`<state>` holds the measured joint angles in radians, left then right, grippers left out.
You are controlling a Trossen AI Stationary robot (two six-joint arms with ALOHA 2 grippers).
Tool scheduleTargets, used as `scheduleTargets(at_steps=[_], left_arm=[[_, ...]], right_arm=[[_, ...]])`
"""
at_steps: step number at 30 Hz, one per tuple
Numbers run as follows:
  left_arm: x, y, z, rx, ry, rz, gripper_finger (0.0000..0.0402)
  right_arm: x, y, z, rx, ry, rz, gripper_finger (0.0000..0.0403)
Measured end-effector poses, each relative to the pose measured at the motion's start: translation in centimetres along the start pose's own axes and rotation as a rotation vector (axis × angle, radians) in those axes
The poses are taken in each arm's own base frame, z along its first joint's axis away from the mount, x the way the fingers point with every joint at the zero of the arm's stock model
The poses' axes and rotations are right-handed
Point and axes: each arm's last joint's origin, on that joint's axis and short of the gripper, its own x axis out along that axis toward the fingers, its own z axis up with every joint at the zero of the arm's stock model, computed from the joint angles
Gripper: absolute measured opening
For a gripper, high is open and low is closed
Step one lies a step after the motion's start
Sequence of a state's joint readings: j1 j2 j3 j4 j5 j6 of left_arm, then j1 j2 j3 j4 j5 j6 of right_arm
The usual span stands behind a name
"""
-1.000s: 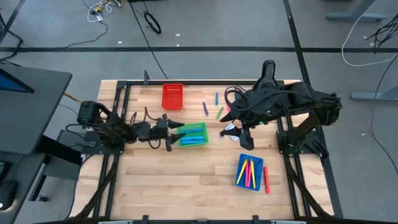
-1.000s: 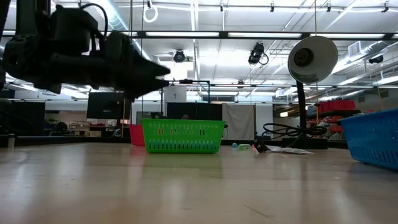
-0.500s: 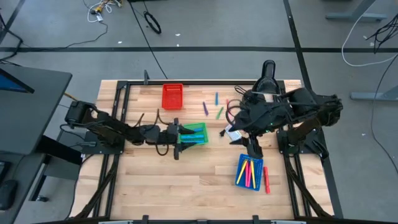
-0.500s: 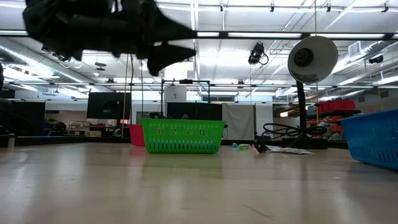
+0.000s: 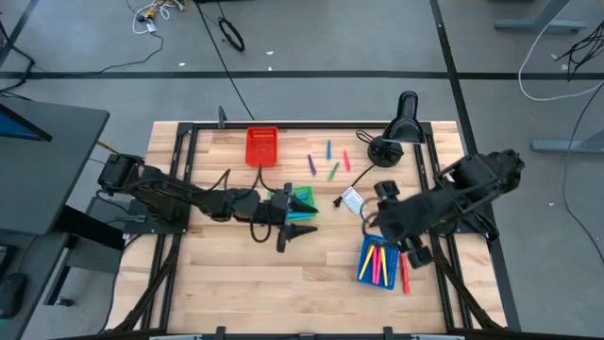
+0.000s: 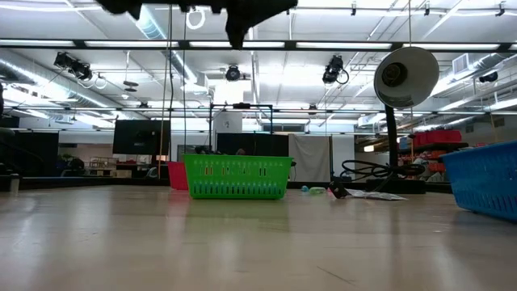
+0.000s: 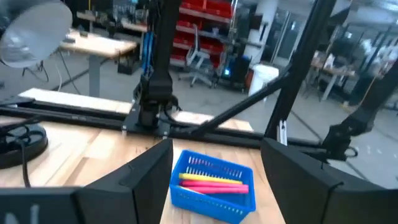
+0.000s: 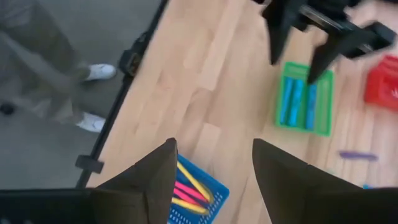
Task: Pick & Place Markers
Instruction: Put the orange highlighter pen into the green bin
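Pink and yellow markers (image 5: 378, 261) lie in a blue tray (image 7: 186, 191) at the near right, and a red marker (image 5: 404, 274) lies on the table beside it. Blue markers (image 8: 298, 99) lie in a green tray (image 5: 304, 194). Several loose markers (image 5: 329, 162) lie on the wood toward the far edge. My left gripper (image 5: 300, 234) hangs open and empty, high over the table just on the near side of the green tray, pointing level toward the blue tray. My right gripper (image 8: 212, 149) is open and empty above the blue tray, slanting down toward the table's left.
A red tray (image 5: 262, 146) stands at the far side. A white card (image 5: 351, 199) lies mid-table, and a black desk lamp (image 5: 398, 127) stands at the far right. Bare wood (image 5: 245, 274) stretches along the near left. A person's legs and shoes (image 8: 93, 74) stand beyond the near edge.
My left gripper has risen from beside the green tray and gone toward the table's right and near edge, tipping up to level. My right gripper has swung from over the white card toward the near edge, to above the blue tray. No marker has moved.
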<state>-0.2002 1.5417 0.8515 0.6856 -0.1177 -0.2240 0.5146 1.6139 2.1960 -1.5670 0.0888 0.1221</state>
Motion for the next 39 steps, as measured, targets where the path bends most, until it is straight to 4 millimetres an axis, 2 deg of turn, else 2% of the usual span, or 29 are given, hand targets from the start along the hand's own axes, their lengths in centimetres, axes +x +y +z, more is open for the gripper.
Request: scheduleTargets(at_steps=[6,13,20,24,29,34,39], left_arm=[[1.2,-1.6,2.7,0.0,0.06,-0.008,0.025],[1.9,-3.6,6.8,-0.057,-0.057,-0.005,0.025],[1.8,-5.0,9.8,-0.116,-0.164,0.046,0.025],[1.7,-5.7,10.9,-0.129,-0.202,0.057,0.025],[1.6,-6.3,11.8,-0.14,-0.234,0.063,0.025],[1.6,-6.4,11.8,-0.139,-0.228,0.063,0.025],[1.6,-6.3,11.8,-0.141,-0.232,0.068,0.025]], right_arm=[[0.1,1.6,-0.2,-0.14,0.009,0.035,0.0207],[0.1,3.2,-0.5,-0.323,0.011,0.071,0.0207],[1.7,5.5,-2.1,-0.511,0.102,0.208,0.0207],[2.7,6.8,-3.7,-0.571,0.173,0.265,0.0207],[2.9,7.8,-6.0,-0.634,0.232,0.301,0.0207],[2.8,8.3,-8.3,-0.689,0.275,0.338,0.0207],[3.9,8.3,-9.9,-0.769,0.335,0.348,0.0207]])
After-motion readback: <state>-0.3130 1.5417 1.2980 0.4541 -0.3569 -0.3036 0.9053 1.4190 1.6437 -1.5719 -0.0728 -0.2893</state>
